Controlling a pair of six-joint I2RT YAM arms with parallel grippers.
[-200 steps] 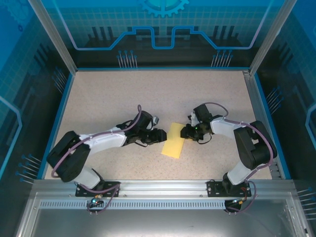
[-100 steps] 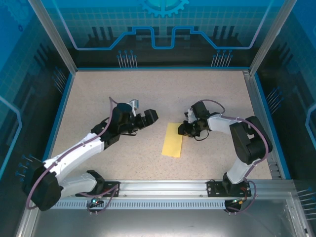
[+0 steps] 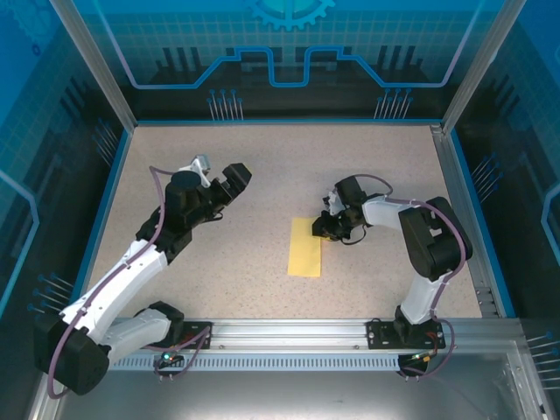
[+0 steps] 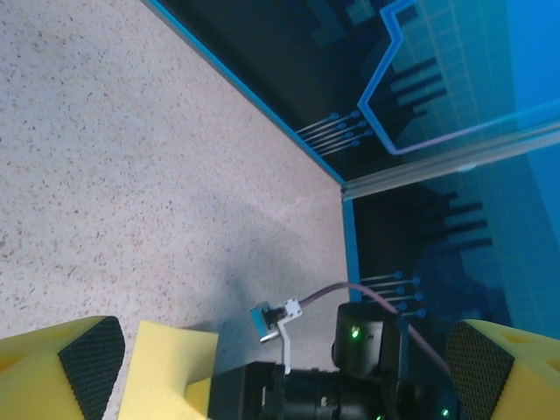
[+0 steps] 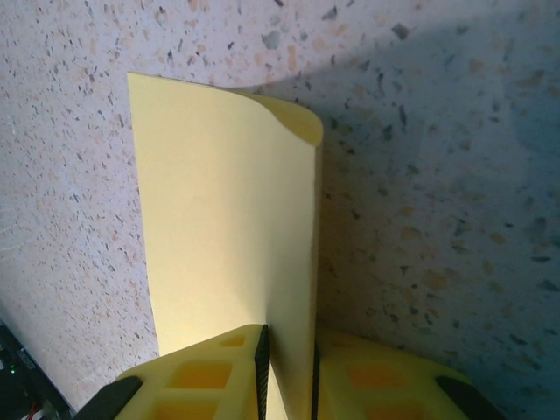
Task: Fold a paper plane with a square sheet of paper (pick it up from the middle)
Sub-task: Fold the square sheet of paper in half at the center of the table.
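Much bare table (image 3: 262, 166) around paper (image 3: 306, 251)

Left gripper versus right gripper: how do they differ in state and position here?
The left gripper stands wide open, holding nothing; the right gripper is shut on the far end of the folded sheet of paper. The left gripper sits out toward the left of the table, well apart from the paper; the right gripper is at the paper, near the table's middle. Both have yellow fingers.
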